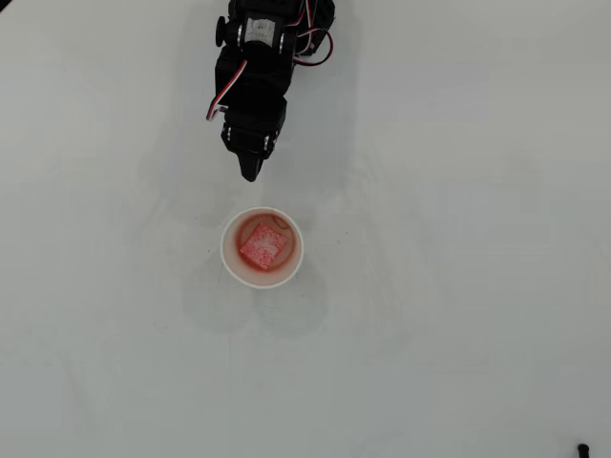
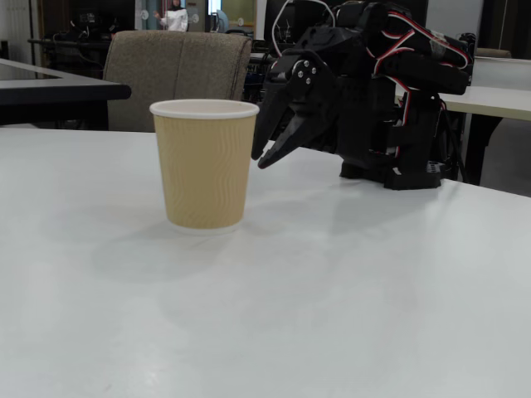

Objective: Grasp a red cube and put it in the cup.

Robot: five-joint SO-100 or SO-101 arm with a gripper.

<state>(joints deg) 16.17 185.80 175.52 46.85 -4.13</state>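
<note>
Red cube (image 1: 263, 246) status: it lies inside the cup (image 1: 229, 256), resting on the cup floor and turned slightly askew to the rim in the overhead view. It is hidden by the cup wall in the fixed view.

Handling judgement: the cube's surface looks rough, speckled and spongy, so it is probably light, soft and easy to compress, with good friction and little risk of breakage. If a grasp were needed, two opposite flat faces would be the place to take hold, with light pressure. The cup, tan and ribbed outside with a white rim (image 2: 204, 109), is likely light and easy to tip, so contact with its wall should be avoided.

Gripper (image 1: 251, 172) status: it sits at 12 o'clock from the cup in the overhead view, near the rim but apart from it. In the fixed view the gripper (image 2: 264, 160) hangs at 3 o'clock of the cup, tips pointing down and clear of the table (image 2: 332, 290). The jaws appear drawn together to a single point, with nothing held between them.

Task judgement: placement looks complete.
</note>
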